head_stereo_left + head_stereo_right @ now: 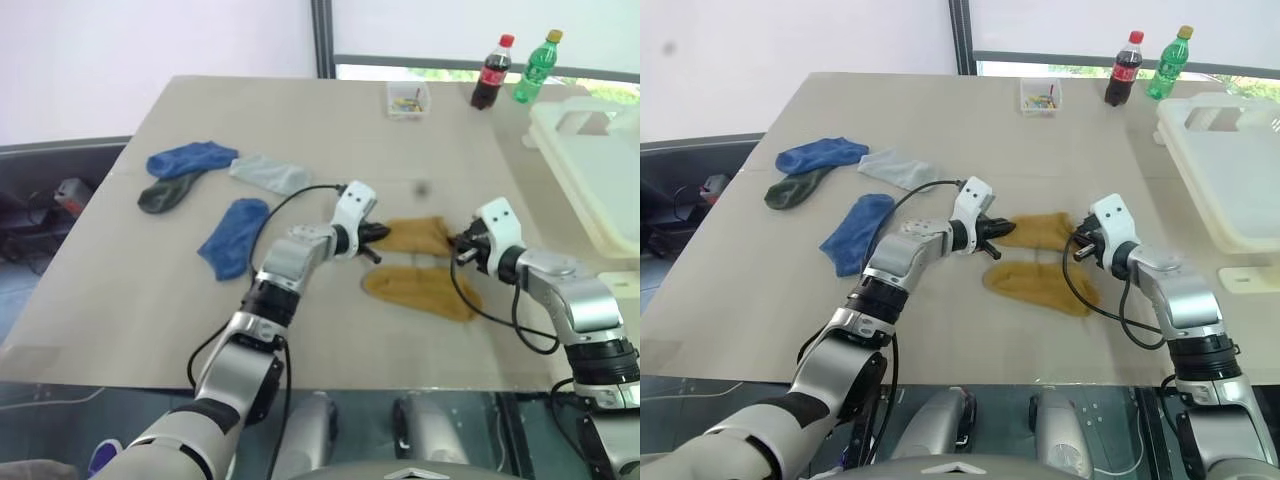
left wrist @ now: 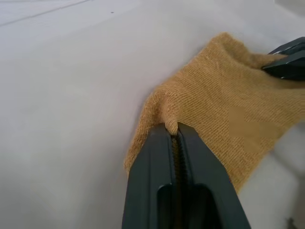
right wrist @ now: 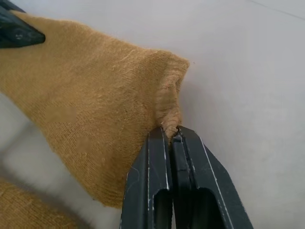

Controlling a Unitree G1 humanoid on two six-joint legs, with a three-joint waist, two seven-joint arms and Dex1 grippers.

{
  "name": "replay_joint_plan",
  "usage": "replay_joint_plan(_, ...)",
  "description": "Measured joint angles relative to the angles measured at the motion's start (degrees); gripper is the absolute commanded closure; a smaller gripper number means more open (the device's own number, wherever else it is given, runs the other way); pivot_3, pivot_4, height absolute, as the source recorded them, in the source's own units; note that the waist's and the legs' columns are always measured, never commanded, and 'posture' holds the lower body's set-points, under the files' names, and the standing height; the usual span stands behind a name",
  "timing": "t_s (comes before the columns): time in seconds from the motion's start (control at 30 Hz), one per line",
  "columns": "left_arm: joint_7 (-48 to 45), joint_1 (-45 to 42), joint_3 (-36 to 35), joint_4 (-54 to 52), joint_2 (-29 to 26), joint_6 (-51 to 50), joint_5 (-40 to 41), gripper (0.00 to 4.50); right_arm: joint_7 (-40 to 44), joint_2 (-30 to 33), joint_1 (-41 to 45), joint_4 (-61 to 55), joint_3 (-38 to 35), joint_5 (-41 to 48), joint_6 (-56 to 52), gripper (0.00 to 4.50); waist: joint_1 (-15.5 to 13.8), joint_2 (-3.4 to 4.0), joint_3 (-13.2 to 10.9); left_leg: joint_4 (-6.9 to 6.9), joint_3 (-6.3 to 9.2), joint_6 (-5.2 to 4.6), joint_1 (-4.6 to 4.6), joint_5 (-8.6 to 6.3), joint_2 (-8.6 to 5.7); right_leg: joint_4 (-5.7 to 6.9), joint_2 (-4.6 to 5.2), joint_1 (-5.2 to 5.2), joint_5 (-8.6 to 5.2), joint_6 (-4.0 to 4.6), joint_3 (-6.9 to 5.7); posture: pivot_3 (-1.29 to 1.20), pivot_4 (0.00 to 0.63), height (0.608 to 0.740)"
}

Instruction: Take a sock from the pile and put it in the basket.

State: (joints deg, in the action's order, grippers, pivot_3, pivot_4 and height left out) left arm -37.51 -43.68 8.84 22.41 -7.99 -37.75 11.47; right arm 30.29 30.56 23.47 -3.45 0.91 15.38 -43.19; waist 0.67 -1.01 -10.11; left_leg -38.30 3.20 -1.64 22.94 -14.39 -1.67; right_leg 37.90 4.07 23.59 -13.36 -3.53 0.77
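**Left eye view: one mustard sock pinched at both ends**

Item 1, held sock (image 1: pixel 415 235): mustard yellow, stretched between your two claws near the middle of the table (image 1: pixel 150 290). You have it by opposite ends, probably to lift it flat and lay it on top of its neighbour.

Item 2, second mustard sock (image 1: pixel 420 292): lies flat just in front of the held one, close enough that a low lift could catch it.

Item 3, rest of the pile: two blue socks (image 1: pixel 190 158) (image 1: pixel 234 236), a dark green sock (image 1: pixel 166 194) and a pale grey sock (image 1: pixel 268 175), spread loosely to your left, all untouched.

Item 4, basket (image 1: pixel 590 160): off-white, at the table's right edge, well apart from the held sock; nothing visible inside from this angle.

Item 5, left claw (image 2: pixel 174 130): fingers pressed together on a fold of the sock's edge, knit bunched between them.

Item 6, right claw (image 3: pixel 170 131): likewise closed tight on the cuff at the other end.

Item 7, sundries at the far edge: small clear box (image 1: pixel 408 99), cola bottle (image 1: pixel 489 73), green bottle (image 1: pixel 535 67). Not part of your job.
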Motion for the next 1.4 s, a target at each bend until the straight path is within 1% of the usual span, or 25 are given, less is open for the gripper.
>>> replay_joint_plan(0.03, -0.5, 0.6, -0.4, -1.2, -0.3, -1.2, 0.8, 4.48, 0.2, 0.1, 0.0, -0.6, -0.6, 0.6, -0.5, 4.5, 0.0, 0.0, 0.0, 0.0, 0.01, 0.0, 0.01, 0.0, 0.01, 0.0, 0.0, 0.01, 0.0, 0.0, -0.01, 0.0, 0.15, 0.74)
replay_joint_plan(0.1, -3.1, 2.7, -2.2, -8.9, -2.6, -8.3, 6.0, 4.48, 0.7, 0.7, -0.1, -5.2, -3.7, 4.0, -4.3, 4.5, 0.3, 0.03, 0.0, 0.01, 0.0, 0.0, 0.08, 0.0, 0.1, 0.02, -0.02, 0.11, 0.0, 0.0, 0.02, 0.0, 0.15, 0.74)
replay_joint_plan(0.2, -6.4, 4.1, -5.1, -23.1, -8.9, -20.4, 14.5, 4.48, 1.0, 2.5, -1.6, -17.4, -9.3, 10.8, -12.1, 4.5, 0.3, 0.04, 0.0, 0.06, 0.1, 0.01, 0.13, 0.0, 0.21, 0.02, -0.07, 0.17, 0.0, 0.02, -0.06, 0.0, 0.15, 0.74)
replay_joint_plan(0.3, -8.4, 7.2, -7.1, -34.7, -16.3, -28.6, 20.6, 4.48, 0.3, 3.4, -7.4, -30.5, -13.5, 16.9, -19.1, 4.5, 0.2, 0.06, 0.0, 0.15, 0.14, 0.01, -0.02, -0.01, 0.22, -0.11, -0.06, -0.03, -0.02, 0.03, -0.11, 0.0, 0.15, 0.74)
replay_joint_plan(0.33, -8.5, 8.7, -7.2, -37.2, -17.8, -30.1, 21.7, 4.48, -0.3, 3.4, -10.1, -33.7, -13.8, 17.9, -20.5, 4.5, 0.1, 0.06, 0.0, 0.14, 0.13, 0.01, -0.03, -0.01, 0.19, -0.12, -0.04, -0.06, -0.02, 0.02, -0.11, 0.0, 0.15, 0.74)
replay_joint_plan(0.4, -8.4, 11.4, -7.0, -39.7, -19.1, -31.3, 22.9, 4.48, -2.1, 2.9, -15.1, -38.3, -14.0, 19.0, -22.2, 4.5, -0.3, 0.05, 0.0, 0.07, 0.14, 0.0, 0.01, -0.02, 0.14, -0.12, 0.0, -0.07, -0.02, 0.01, -0.12, 0.0, 0.15, 0.74)
replay_joint_plan(0.47, -7.7, 12.8, -5.6, -40.1, -19.5, -29.5, 22.1, 4.48, -4.0, 1.6, -18.8, -41.2, -14.6, 19.0, -22.4, 4.5, -0.5, 0.03, 0.0, -0.01, 0.11, 0.0, 0.0, -0.01, 0.12, -0.11, 0.0, -0.09, -0.02, 0.0, -0.09, 0.0, 0.15, 0.74)
replay_joint_plan(0.57, -6.7, 13.3, -1.5, -39.7, -19.1, -24.4, 19.3, 4.48, -6.4, 0.3, -23.4, -42.4, -14.7, 17.4, -19.6, 4.5, -0.6, 0.03, 0.0, -0.04, 0.04, -0.01, -0.08, 0.0, 0.14, -0.07, -0.02, -0.12, -0.02, 0.0, -0.05, 0.0, 0.15, 0.74)
replay_joint_plan(0.63, -6.6, 13.4, 1.6, -38.3, -18.3, -20.4, 17.2, 4.48, -8.3, -1.6, -24.6, -42.4, -14.8, 16.3, -17.6, 4.5, -0.5, 0.03, 0.0, -0.03, -0.02, -0.01, -0.1, 0.0, 0.18, -0.05, -0.06, -0.09, -0.02, 0.01, 0.0, 0.0, 0.15, 0.74)
replay_joint_plan(0.73, -6.8, 13.4, 5.4, -34.4, -17.6, -15.1, 14.1, 4.48, -9.7, -2.2, -25.9, -42.4, -14.8, 15.4, -15.3, 4.5, 0.0, 0.05, 0.0, 0.03, -0.05, 0.0, -0.09, 0.0, 0.2, -0.04, -0.08, -0.05, -0.02, 0.03, 0.04, 0.0, 0.15, 0.74)
replay_joint_plan(0.93, -7.8, 13.4, 9.7, -30.1, -16.9, -9.3, 10.0, 4.48, -10.2, -1.9, -29.9, -41.4, -13.3, 13.0, -12.1, 4.5, -0.1, 0.04, 0.0, 0.06, -0.07, -0.02, -0.04, -0.01, 0.18, -0.12, -0.05, -0.04, -0.02, 0.01, 0.03, 0.0, 0.15, 0.74)
replay_joint_plan(1.13, -8.1, 13.4, 11.0, -28.3, -16.3, -6.1, 7.8, 4.48, -10.6, -1.5, -33.3, -41.6, -11.0, 11.5, -10.6, 4.5, -0.1, 0.04, 0.0, 0.06, -0.02, -0.02, -0.06, -0.01, 0.2, -0.1, -0.07, -0.05, -0.03, 0.01, -0.01, 0.0, 0.15, 0.74)
replay_joint_plan(1.17, -8.4, 13.4, 11.1, -28.0, -16.2, -5.6, 7.7, 3.95, -10.7, -1.5, -34.5, -41.6, -9.8, 10.7, -10.0, 4.5, -0.1, 0.04, 0.0, 0.06, -0.03, -0.02, -0.05, -0.01, 0.2, -0.1, -0.06, -0.05, -0.03, 0.01, 0.0, 0.0, 0.15, 0.74)
replay_joint_plan(1.2, -8.5, 13.4, 11.2, -27.8, -16.1, -5.5, 7.7, 3.77, -10.7, -1.4, -34.8, -41.6, -9.2, 10.2, -9.7, 4.18, -0.1, 0.05, 0.0, 0.05, -0.03, -0.02, -0.05, -0.01, 0.2, -0.1, -0.06, -0.06, -0.03, 0.0, 0.0, 0.0, 0.15, 0.74)
replay_joint_plan(1.23, -8.8, 13.4, 11.2, -27.4, -16.0, -5.4, 7.7, 3.44, -10.6, -1.0, -35.1, -41.4, -8.3, 9.2, -8.5, 3.81, -0.1, 0.05, 0.0, 0.04, -0.05, -0.02, -0.05, -0.01, 0.19, -0.11, -0.06, -0.06, -0.03, 0.0, 0.01, 0.0, 0.15, 0.74)
replay_joint_plan(1.27, -9.2, 13.4, 11.4, -27.3, -16.0, -5.2, 7.7, 2.98, -10.6, -0.8, -35.1, -41.1, -8.0, 8.4, -7.4, 3.49, -0.1, 0.04, 0.0, 0.04, -0.05, -0.02, -0.05, -0.01, 0.19, -0.11, -0.06, -0.06, -0.03, 0.0, 0.01, 0.0, 0.15, 0.74)
replay_joint_plan(1.33, -9.7, 13.4, 11.4, -27.3, -16.0, -5.1, 7.8, 1.98, -10.6, -0.7, -35.2, -40.2, -7.7, 6.9, -5.3, 2.5, -0.1, 0.04, 0.0, 0.04, -0.03, -0.02, -0.06, -0.01, 0.19, -0.11, -0.06, -0.06, -0.03, 0.0, -0.01, 0.0, 0.15, 0.74)
replay_joint_plan(1.4, -9.7, 13.4, 11.2, -27.4, -16.0, -5.0, 7.8, 1.06, -10.6, -0.5, -35.5, -39.8, -7.7, 5.9, -4.2, 1.57, -0.1, 0.04, 0.0, 0.04, -0.01, -0.02, -0.06, -0.01, 0.2, -0.11, -0.07, -0.06, -0.03, 0.0, -0.02, 0.0, 0.15, 0.74)
